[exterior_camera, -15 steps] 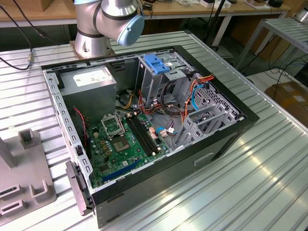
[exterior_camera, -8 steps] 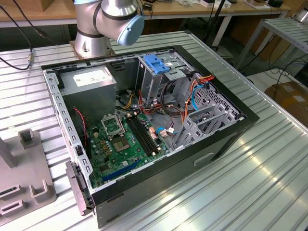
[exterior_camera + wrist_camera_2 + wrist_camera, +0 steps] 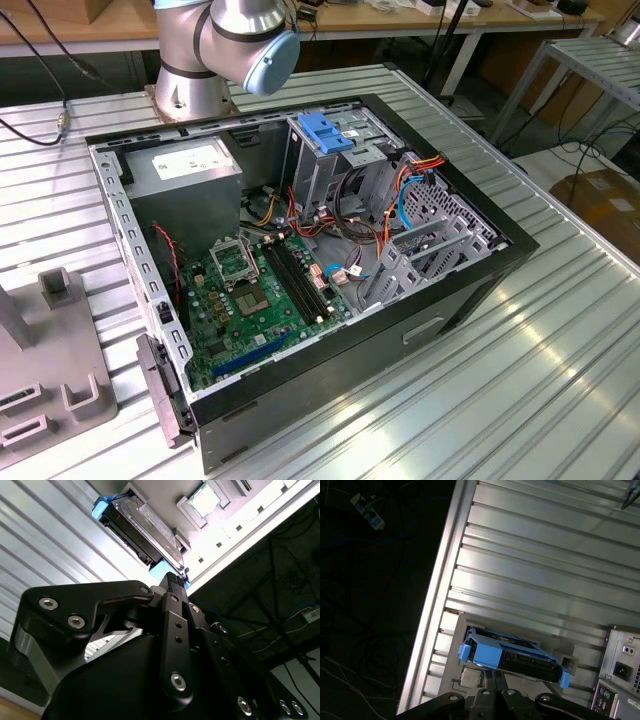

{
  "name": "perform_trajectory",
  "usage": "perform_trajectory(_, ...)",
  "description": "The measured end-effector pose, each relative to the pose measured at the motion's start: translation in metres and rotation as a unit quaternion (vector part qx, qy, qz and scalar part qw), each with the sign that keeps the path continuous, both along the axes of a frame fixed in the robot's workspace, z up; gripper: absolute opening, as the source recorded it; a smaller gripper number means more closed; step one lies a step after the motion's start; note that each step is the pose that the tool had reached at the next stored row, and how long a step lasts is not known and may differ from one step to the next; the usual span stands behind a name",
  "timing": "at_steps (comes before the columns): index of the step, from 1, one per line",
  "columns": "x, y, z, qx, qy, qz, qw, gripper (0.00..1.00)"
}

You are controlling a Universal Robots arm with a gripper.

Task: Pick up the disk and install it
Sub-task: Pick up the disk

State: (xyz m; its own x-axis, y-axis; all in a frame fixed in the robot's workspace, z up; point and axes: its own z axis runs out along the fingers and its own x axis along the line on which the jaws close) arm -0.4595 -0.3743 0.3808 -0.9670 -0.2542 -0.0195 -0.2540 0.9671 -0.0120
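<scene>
The hand (image 3: 172, 585) is seen in both wrist views, pointed at the disk (image 3: 145, 525) and close to or touching its nearer blue end. Which of the two cannot be told, nor whether the hand is apart, together or clamped.

The disk is stood on one long edge in a grey holder (image 3: 468, 677) on the counter (image 3: 535, 555), apparently so that its upper edge is offered free for a grasp. Beside the holder the rear of the case (image 3: 620, 680) is met, so the pick-up spot seems to have been set near the place of installation.

In the second wrist view the disk's silver face and dark side are given. In the first wrist view its blue frame (image 3: 485, 650) is presented along its length, with the holder's footing and the case alongside.

The inside of the case is added by the exterior view. The case is laid on its side with the panel off, probably so that the cage (image 3: 335, 170), topped by a blue latch (image 3: 325, 133), can be reached from above. A grey power box (image 3: 190, 170) and the board (image 3: 250, 290) are seen within, and the arm (image 3: 225, 40) rises behind.
</scene>
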Motion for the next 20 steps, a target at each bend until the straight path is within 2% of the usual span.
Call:
perform_trajectory(6,0.0000,0.0000,0.0000,0.0000,0.0000,0.024,0.99971,0.10)
perform_trajectory(9,0.0000,0.0000,0.0000,-0.0001,0.0000,0.039,0.99923,0.10)
perform_trajectory(14,0.0000,0.0000,0.0000,-0.0001,0.0000,0.059,0.99827,0.10)
perform_trajectory(20,0.0000,0.0000,0.0000,-0.0003,0.0000,0.083,0.99657,0.10)
